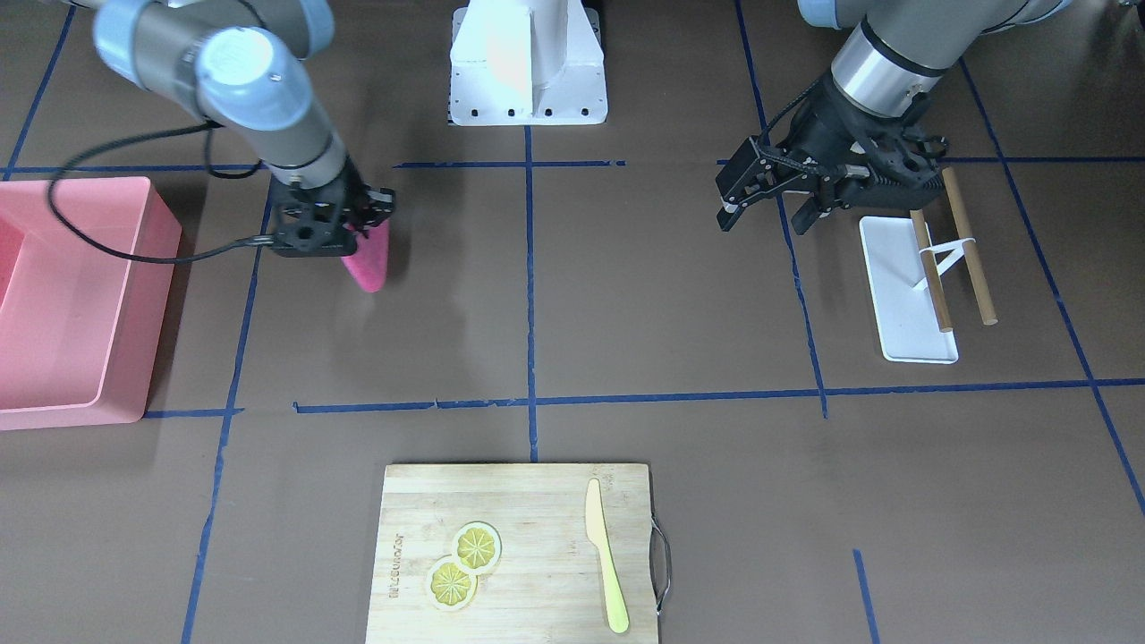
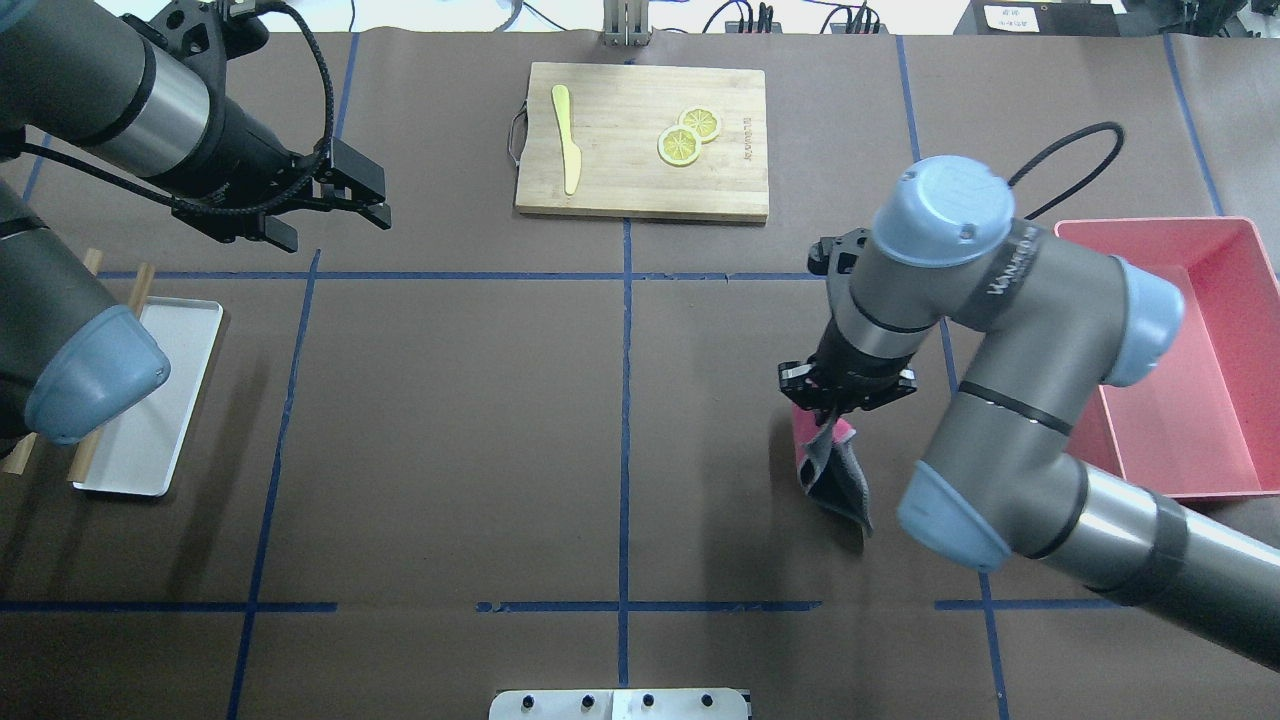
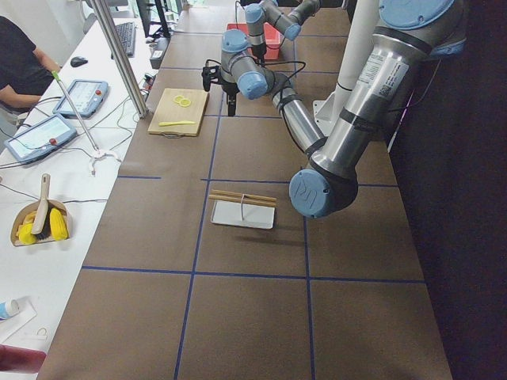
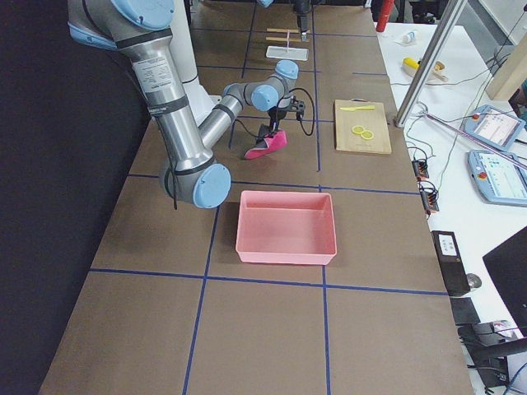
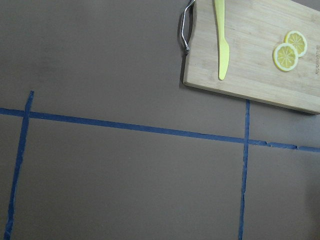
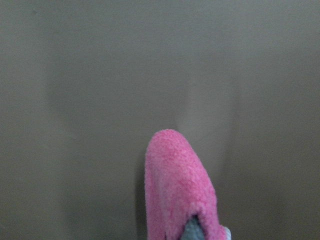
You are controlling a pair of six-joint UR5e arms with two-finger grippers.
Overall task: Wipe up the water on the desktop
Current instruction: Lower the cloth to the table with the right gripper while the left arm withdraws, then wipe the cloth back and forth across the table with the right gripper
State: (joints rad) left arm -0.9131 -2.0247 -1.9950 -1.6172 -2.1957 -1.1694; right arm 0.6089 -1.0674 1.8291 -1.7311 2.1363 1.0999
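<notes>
Right gripper (image 2: 838,395) is clamped on a pink-and-grey cloth (image 2: 832,470) that hangs from the jaws. The cloth's free end is down at the desktop (image 1: 680,295), but contact can't be confirmed. The right wrist view shows faint lighter streaks on the matte brown surface just past the cloth tip; can't tell if that is water. Left gripper (image 1: 765,217) is spread wide and empty, hovering above the desktop. A white tray (image 1: 899,295) with wooden rods (image 1: 971,250) sits to its outboard side. A pink bin (image 1: 161,304) sits outboard of the right gripper. A bamboo cutting board (image 1: 537,501) with lemon slices (image 1: 465,563) and a yellow knife (image 1: 606,559) lies ahead of both grippers, away from the base. Blue tape lines (image 1: 530,295) grid the top. A white bench with teach pendants (image 3: 43,134) and a seated operator (image 3: 20,71) runs along the far edge.
</notes>
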